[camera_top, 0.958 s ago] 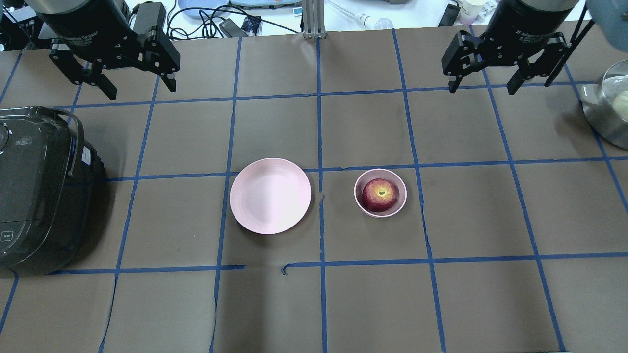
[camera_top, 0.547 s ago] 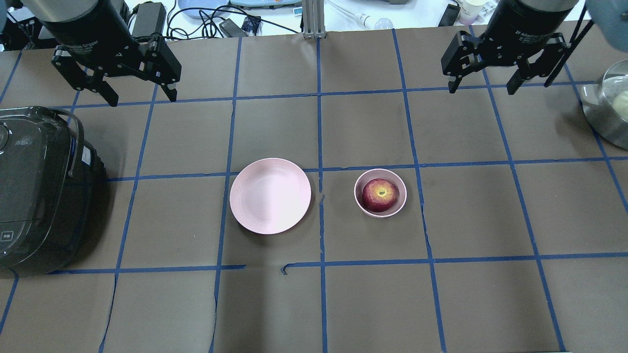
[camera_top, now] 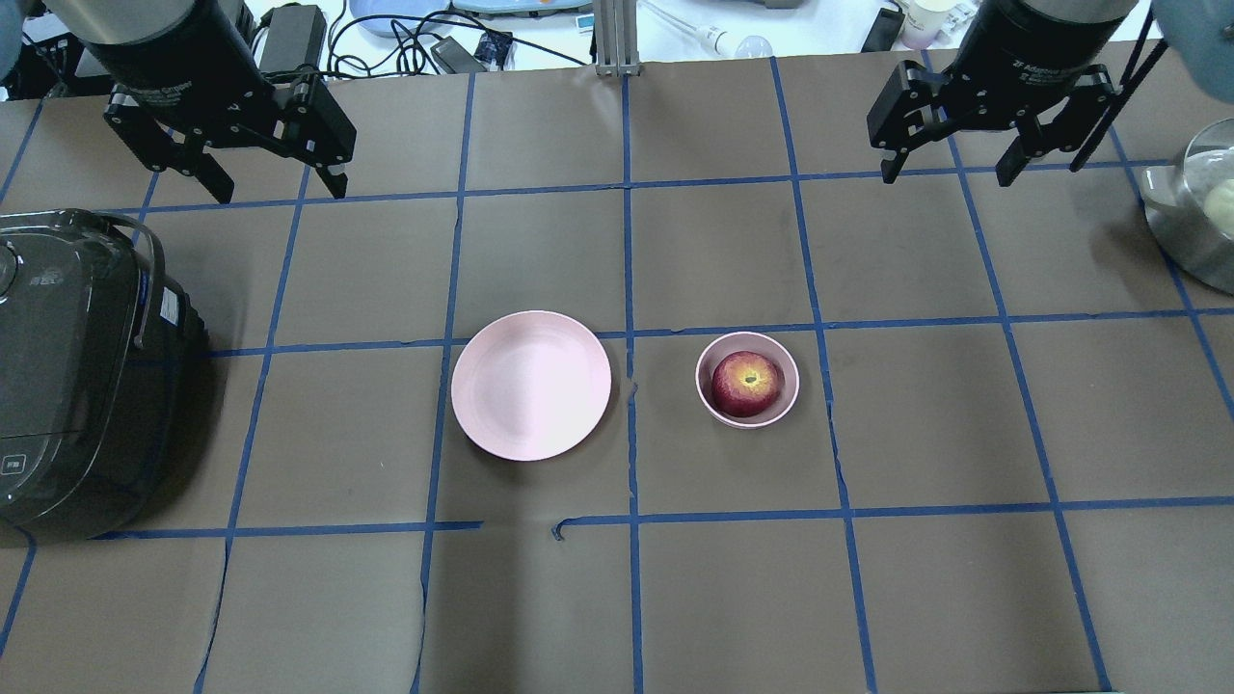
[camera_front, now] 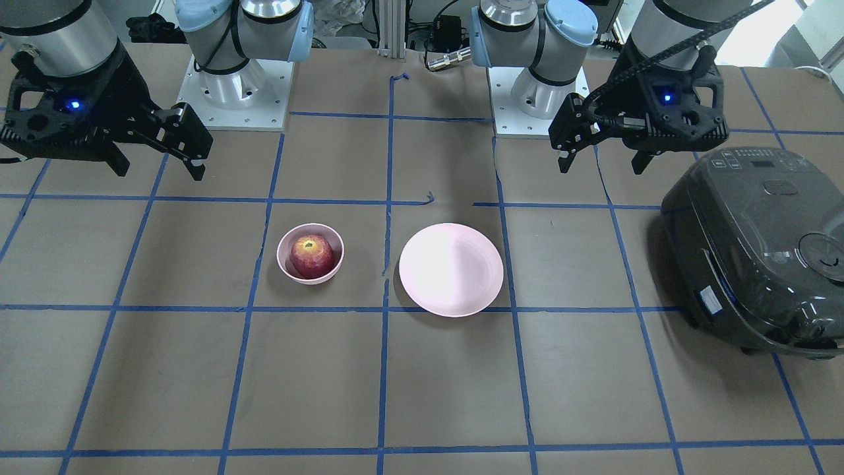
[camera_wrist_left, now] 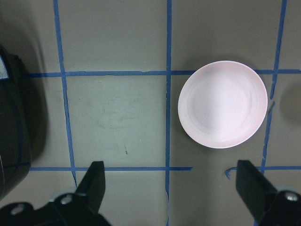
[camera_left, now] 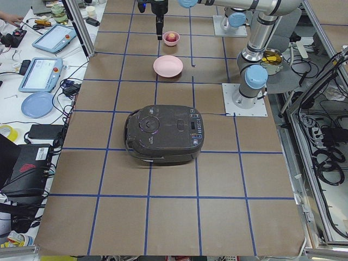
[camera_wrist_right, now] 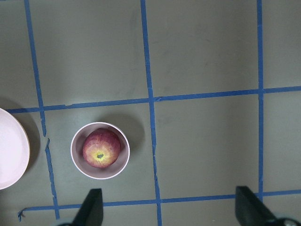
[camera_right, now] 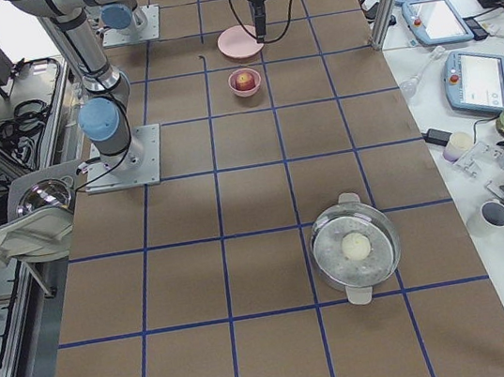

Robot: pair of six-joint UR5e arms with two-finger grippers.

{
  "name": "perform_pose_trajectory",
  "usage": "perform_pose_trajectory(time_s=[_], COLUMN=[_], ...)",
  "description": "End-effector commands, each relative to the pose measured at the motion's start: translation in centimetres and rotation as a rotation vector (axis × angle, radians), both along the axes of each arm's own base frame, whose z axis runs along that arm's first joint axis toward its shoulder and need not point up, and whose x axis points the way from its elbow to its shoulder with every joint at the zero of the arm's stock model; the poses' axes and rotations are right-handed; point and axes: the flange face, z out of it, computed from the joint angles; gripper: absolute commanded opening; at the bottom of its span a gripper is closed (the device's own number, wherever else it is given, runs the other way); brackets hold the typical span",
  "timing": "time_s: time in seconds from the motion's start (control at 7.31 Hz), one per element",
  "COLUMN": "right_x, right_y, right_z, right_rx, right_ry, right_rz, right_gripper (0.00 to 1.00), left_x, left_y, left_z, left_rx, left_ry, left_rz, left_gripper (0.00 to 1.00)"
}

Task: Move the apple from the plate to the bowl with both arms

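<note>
The dark-red apple (camera_top: 746,383) sits inside the small deep pink bowl (camera_top: 786,400), right of the table's middle; both also show in the front view, apple (camera_front: 311,256) in bowl (camera_front: 285,262), and in the right wrist view, apple (camera_wrist_right: 100,148) in bowl (camera_wrist_right: 77,157). The wide pink plate (camera_top: 531,385) lies bare just left of the bowl and shows in the left wrist view (camera_wrist_left: 223,104). My left gripper (camera_top: 275,188) hangs open and empty high over the far left. My right gripper (camera_top: 946,173) hangs open and empty high over the far right.
A black rice cooker (camera_top: 67,371) stands at the table's left edge. A steel pot (camera_top: 1191,217) with a pale round thing inside stands at the right edge. Cables and devices lie beyond the far edge. Blue tape lines grid the brown table.
My left gripper has sunk very slightly. The right gripper, apple, bowl and plate have not moved.
</note>
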Motion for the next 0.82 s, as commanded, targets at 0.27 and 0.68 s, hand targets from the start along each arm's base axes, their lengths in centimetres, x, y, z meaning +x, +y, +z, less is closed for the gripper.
perform_pose_trajectory(time_s=[0.27, 0.68], right_x=[0.00, -0.02], right_y=[0.00, -0.10], right_z=[0.00, -0.15], right_rx=[0.000, 0.003], right_ry=[0.000, 0.001], right_rz=[0.000, 0.000], right_gripper=[1.00, 1.00], left_x=[-0.07, -0.07], left_y=[0.01, -0.08], left_z=[-0.87, -0.75], left_rx=[-0.003, -0.026], left_ry=[0.000, 0.000], left_rz=[-0.001, -0.001], left_gripper=[1.00, 1.00])
